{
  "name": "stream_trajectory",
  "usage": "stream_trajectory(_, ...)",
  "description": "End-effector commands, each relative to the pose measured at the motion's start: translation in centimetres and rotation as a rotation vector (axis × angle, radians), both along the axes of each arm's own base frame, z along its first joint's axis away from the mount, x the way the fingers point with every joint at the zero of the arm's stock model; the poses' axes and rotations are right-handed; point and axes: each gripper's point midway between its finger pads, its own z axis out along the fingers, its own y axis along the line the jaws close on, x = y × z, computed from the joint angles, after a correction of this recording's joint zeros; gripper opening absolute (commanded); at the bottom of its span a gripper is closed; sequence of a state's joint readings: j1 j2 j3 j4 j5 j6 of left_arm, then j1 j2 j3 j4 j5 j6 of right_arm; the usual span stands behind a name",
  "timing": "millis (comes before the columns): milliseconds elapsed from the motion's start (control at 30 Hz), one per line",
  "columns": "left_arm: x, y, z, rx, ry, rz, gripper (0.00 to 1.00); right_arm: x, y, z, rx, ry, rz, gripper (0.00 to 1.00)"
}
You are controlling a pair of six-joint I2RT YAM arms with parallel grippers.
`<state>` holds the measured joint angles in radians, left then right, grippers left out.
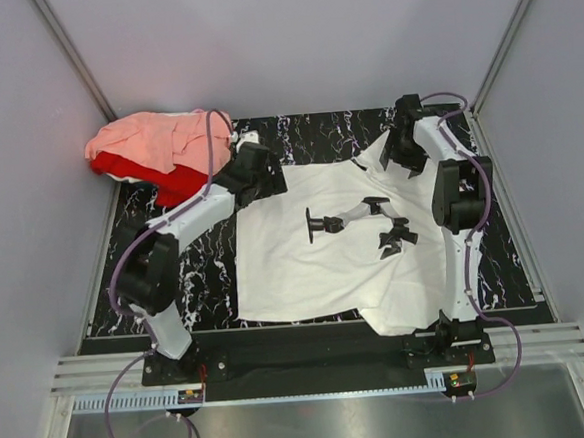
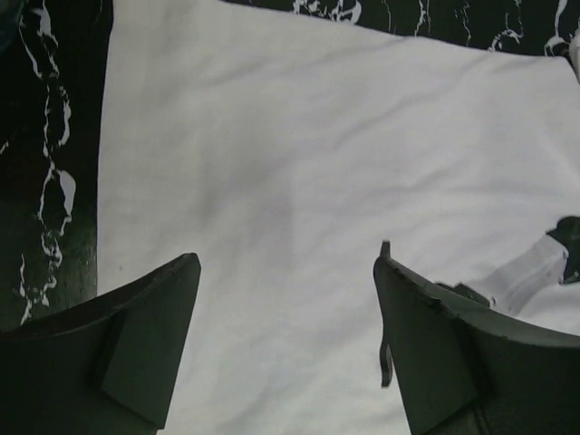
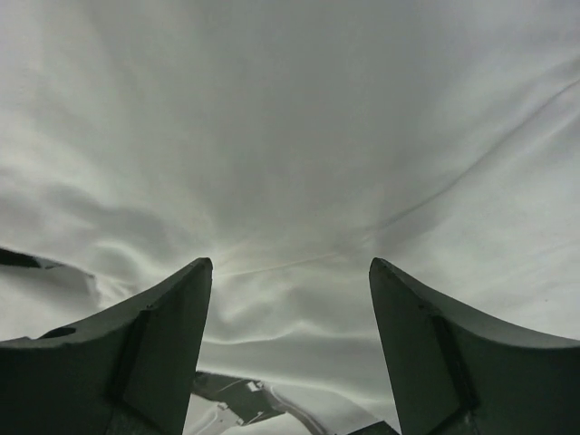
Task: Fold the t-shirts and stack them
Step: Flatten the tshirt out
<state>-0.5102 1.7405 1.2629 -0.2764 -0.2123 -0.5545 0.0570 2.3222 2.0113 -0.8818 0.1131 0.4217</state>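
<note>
The white t-shirt (image 1: 325, 262) lies spread on the dark marble table, its black graphic print (image 1: 357, 219) facing up. A salmon-pink t-shirt (image 1: 151, 139) rests crumpled on a red t-shirt (image 1: 138, 170) at the far left corner. My left gripper (image 1: 269, 180) hovers over the white shirt's far left part; in the left wrist view it (image 2: 288, 272) is open above flat white cloth (image 2: 299, 163), holding nothing. My right gripper (image 1: 400, 156) is at the shirt's far right corner; in the right wrist view it (image 3: 290, 272) is open over wrinkled white cloth (image 3: 299, 136).
The black marble table (image 1: 201, 275) shows bare strips left and right of the white shirt. Grey enclosure walls surround it. The arm bases (image 1: 182, 362) stand at the near edge, and the shirt's near right part lies close to the right base (image 1: 446, 339).
</note>
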Motion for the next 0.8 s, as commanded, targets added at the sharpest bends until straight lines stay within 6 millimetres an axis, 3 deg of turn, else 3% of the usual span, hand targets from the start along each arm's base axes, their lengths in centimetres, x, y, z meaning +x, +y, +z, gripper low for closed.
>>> stream_trajectory(0,1.0,1.5,-3.0,0.178,0.108,0.006,0.84,0.1,-1.7,0.1,-0.091,0.034,0.002,0.77)
stream_trajectory(267,4.6,0.7,-6.0,0.099,0.219,0.006,0.85,1.0,-3.5,-3.8,-0.204,0.137,0.019,0.79)
stream_trajectory(300,4.9,1.1,-7.1,0.083,0.253,0.006,0.85,1.9,-3.8,-3.4,-0.209,0.114,0.011,0.80)
stream_trajectory(367,6.4,1.2,-6.8,0.068,0.243,0.006,0.85,2.1,-4.2,-4.8,-0.206,0.134,0.005,0.81)
stream_trajectory(400,7.0,1.7,-7.9,0.067,0.260,0.009,0.85,3.4,-4.3,-4.0,-0.196,0.094,-0.002,0.81)
stream_trajectory(467,8.8,1.8,-7.1,0.073,0.243,0.002,0.86,4.1,-4.5,-5.3,-0.170,0.089,-0.006,0.81)
stream_trajectory(500,9.3,2.4,-8.6,0.087,0.268,0.007,0.86,5.2,-4.6,-4.6,-0.161,0.049,-0.009,0.82)
stream_trajectory(533,9.6,2.8,-8.9,0.098,0.282,0.010,0.86,5.6,-4.8,-5.3,-0.155,0.044,-0.012,0.83)
stream_trajectory(567,11.6,2.6,-7.1,0.091,0.230,0.002,0.86,6.4,-4.9,-5.3,-0.153,0.015,-0.017,0.84)
stream_trajectory(600,11.8,3.2,-8.8,0.104,0.270,0.004,0.86,7.1,-4.7,-4.6,-0.130,-0.017,-0.018,0.84)
stream_trajectory(633,12.7,3.3,-8.7,0.103,0.262,0.003,0.86,7.5,-4.6,-4.7,-0.121,-0.029,-0.018,0.85)
stream_trajectory(667,14.1,3.4,-8.6,0.100,0.241,0.001,0.86,8.2,-6.4,-4.0,-0.112,-0.063,-0.068,0.85)
stream_trajectory(767,15.6,3.5,-8.4,0.093,0.225,-0.005,0.88,10.1,-7.2,-2.2,-0.083,-0.161,-0.099,0.88)
